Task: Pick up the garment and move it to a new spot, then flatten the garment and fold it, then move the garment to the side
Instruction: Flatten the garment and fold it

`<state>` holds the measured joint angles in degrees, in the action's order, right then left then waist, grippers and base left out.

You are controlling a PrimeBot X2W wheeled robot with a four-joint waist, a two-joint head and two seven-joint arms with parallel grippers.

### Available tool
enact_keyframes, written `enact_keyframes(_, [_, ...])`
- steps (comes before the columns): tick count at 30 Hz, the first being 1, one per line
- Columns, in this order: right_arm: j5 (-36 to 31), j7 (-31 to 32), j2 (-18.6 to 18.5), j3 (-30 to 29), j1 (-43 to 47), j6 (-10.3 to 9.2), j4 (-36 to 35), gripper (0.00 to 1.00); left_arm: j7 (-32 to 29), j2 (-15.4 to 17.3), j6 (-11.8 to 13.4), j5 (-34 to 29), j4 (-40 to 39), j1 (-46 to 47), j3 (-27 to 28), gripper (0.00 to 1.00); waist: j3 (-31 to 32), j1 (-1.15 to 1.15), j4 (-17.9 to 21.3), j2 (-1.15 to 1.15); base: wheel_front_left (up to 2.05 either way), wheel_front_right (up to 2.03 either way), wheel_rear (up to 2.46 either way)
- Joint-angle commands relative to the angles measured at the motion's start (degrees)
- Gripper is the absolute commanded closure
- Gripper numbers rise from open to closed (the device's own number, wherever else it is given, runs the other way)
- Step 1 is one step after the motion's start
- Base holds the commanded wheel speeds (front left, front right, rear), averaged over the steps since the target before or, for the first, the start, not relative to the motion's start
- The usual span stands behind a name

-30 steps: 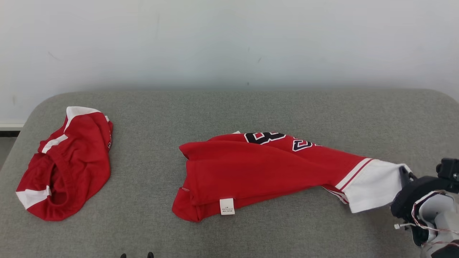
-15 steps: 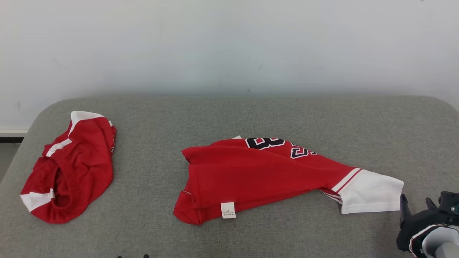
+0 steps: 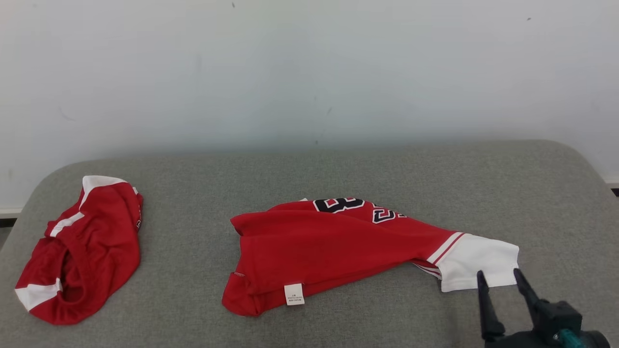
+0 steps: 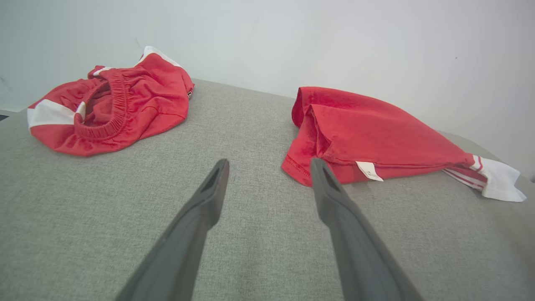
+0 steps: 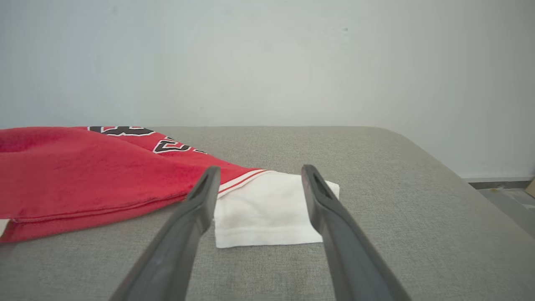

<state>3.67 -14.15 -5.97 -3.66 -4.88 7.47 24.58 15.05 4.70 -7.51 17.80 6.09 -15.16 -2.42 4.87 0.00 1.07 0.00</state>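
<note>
So, the red jersey-knit shirt (image 3: 329, 246) is lying roughly in the middle of the grey woven-fabric pad (image 3: 338, 174), folded over on itself into a long, slightly lumpy wedge. The knit looks soft and matte, with a thick doubled edge along the pad's front side. A small white rectangular care label (image 3: 294, 294) sticks out of that front hem. Blocky black numerals with white outlines (image 3: 338, 204) peek up on the side facing the pad's back edge. Its white sleeve (image 3: 478, 263), set off by thin red-and-white stripes, lies flat and squarish, pointing toward the pad's right end.

The right gripper (image 3: 498, 272) sits near the pad's front right. Its two long, dark, tapered fingers are spread wide with nothing between them. The tips are in the air, above and just in front of the sleeve's stitched hem, not touching it. The left gripper (image 4: 268, 162) is spread wide too and empty, over bare weave toward the pad's front.

Toward the pad's left end there's a crumpled pair of red shorts with white panels and a ribbed elastic waistband (image 3: 82, 251), bunched into a rounded heap. Behind the pad is a plain, smooth, pale wall (image 3: 309, 72).
</note>
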Motion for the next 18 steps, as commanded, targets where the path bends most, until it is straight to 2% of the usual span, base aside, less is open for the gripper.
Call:
enact_keyframes(1, [-0.7, -0.2, 0.7, 0.9, 1.9, 0.06, -1.9, 0.0, 0.2, -0.2, 0.0, -0.1, 0.0, -0.7, 0.4, 0.0, 0.9, 0.0, 0.9, 0.0, 0.0, 0.0, 0.0])
enact_keyframes(7, [-1.4, 0.4, 2.2, 4.3, 7.5, 0.06, -6.8, 0.0, 0.2, -0.6, 0.0, -1.1, -0.4, -1.2, 2.2, 0.0, 2.3, 0.0, 1.7, 0.0, 0.0, 0.0, 0.0])
enact_keyframes(18, [-3.0, 1.4, 2.9, 6.0, 10.8, 0.06, -7.1, 0.0, 0.2, -1.1, 0.0, -3.1, -0.5, -1.7, 4.5, 0.0, 3.3, 0.0, 2.0, 0.0, 0.0, 0.0, 0.0])
